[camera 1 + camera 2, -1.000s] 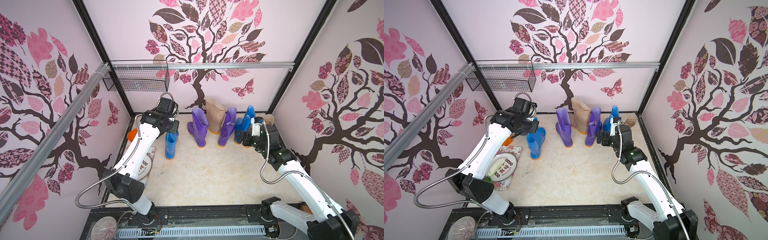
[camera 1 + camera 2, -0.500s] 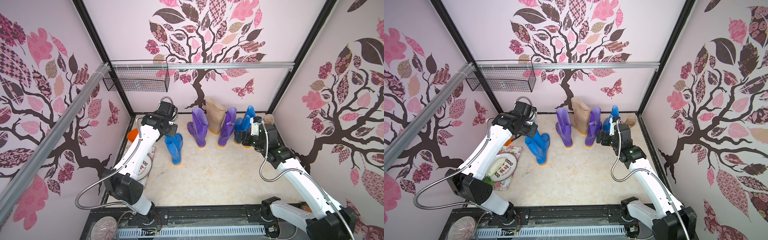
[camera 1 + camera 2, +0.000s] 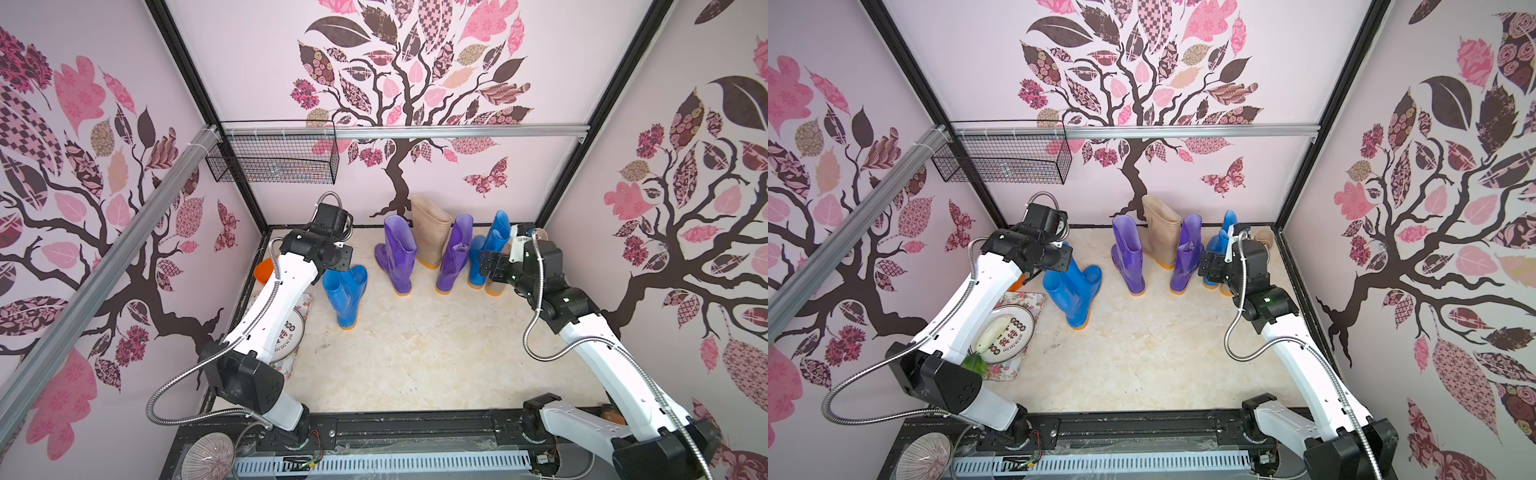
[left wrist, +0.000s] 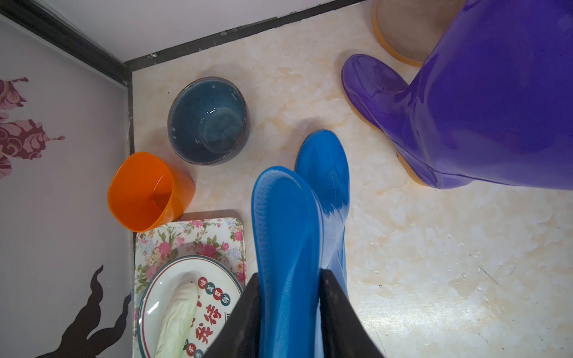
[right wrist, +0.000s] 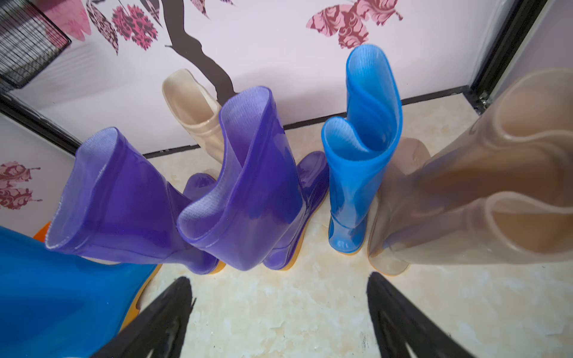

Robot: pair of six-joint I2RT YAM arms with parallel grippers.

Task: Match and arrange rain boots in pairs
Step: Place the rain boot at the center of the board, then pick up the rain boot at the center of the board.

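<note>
A bright blue rain boot [image 3: 347, 295] [image 4: 288, 232] stands on the floor at the left. My left gripper [image 4: 290, 274] is at its top, its fingers opening to let go of the shaft. Along the back wall stand two purple boots [image 3: 399, 257] [image 3: 455, 257], a beige boot [image 3: 430, 230] behind them and the second blue boot [image 3: 492, 245]. The other beige boot [image 5: 465, 186] stands at the far right, partly hidden by my right arm in both top views. My right gripper [image 5: 277, 277] hangs open close in front of the second blue boot, holding nothing.
An orange cup [image 4: 145, 192] and a grey-blue bowl [image 4: 207, 121] sit in the back left corner. Beside them a floral tray [image 4: 186, 235] carries a plate [image 4: 173, 279] with a white vegetable. A wire basket [image 3: 274, 158] hangs on the back wall.
My left arm has carried the blue boot a little toward the front and set it on the floor. The right arm has barely moved.
</note>
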